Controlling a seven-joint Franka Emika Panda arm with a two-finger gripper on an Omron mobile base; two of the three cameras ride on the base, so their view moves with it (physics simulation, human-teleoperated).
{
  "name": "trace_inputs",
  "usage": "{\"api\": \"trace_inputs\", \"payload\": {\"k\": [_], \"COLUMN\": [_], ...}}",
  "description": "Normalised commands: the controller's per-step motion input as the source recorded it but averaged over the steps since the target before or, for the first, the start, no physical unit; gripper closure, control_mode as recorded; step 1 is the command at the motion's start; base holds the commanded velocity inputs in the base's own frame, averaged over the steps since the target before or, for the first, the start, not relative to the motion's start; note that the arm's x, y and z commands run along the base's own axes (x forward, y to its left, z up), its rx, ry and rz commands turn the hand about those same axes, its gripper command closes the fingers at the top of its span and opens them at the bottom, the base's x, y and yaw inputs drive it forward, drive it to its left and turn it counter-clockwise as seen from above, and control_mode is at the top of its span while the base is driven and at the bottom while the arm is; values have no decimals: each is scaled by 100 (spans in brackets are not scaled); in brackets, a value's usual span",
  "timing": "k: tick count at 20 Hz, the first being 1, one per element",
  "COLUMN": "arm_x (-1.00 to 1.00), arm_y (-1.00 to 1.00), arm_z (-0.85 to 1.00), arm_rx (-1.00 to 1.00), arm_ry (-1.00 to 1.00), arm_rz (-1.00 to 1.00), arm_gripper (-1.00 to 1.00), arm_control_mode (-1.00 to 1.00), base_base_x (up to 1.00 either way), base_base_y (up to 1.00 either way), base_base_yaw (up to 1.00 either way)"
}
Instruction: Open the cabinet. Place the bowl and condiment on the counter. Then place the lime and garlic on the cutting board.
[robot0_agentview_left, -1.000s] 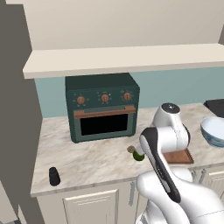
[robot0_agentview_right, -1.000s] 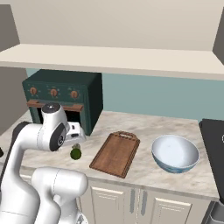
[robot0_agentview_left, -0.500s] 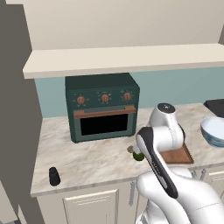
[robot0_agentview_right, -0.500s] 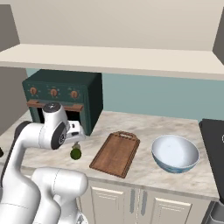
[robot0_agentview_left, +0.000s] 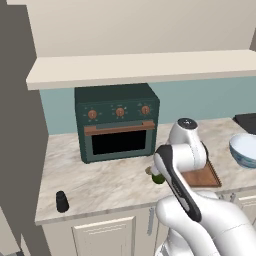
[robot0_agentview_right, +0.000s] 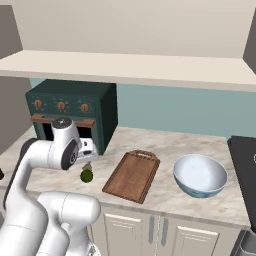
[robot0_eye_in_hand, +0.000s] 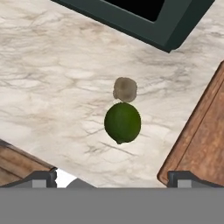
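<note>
two small things are waiting on the tabletop (robot0_agentview_right: 165, 145) just off the board's (robot0_agentview_right: 132, 175) long edge: the lime (robot0_eye_in_hand: 122, 122) and, touching it on the oven (robot0_agentview_left: 117, 122) side, the garlic (robot0_eye_in_hand: 125, 89). the gripper (robot0_eye_in_hand: 111, 177) is hovering above them, fingers (robot0_eye_in_hand: 41, 178) spread wide and gripping nothing. the lime is looking firm, smooth and likely to roll, so closing across its middle seems best. the garlic is probably light, lumpy. the bowl (robot0_agentview_right: 200, 175) is sitting near the tabletop's front edge, the condiment (robot0_agentview_left: 61, 201) at its far front corner.
</note>
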Motion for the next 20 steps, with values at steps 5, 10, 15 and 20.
{"api": "trace_inputs", "payload": {"k": [5, 10, 15, 20], "arm_x": [9, 10, 17, 8], "arm_y": [0, 0, 0, 0], "arm_z": [-21, -11, -1, -4], "arm_rx": [0, 0, 0, 0], "arm_ry": [0, 0, 0, 1], "arm_rz": [0, 0, 0, 0], "arm_gripper": [-100, -100, -100, -100], "arm_control_mode": [-100, -100, -100, -100], "base_base_x": [0, 0, 0, 0], "base_base_y": [0, 0, 0, 0], "base_base_yaw": [0, 0, 0, 0]}}
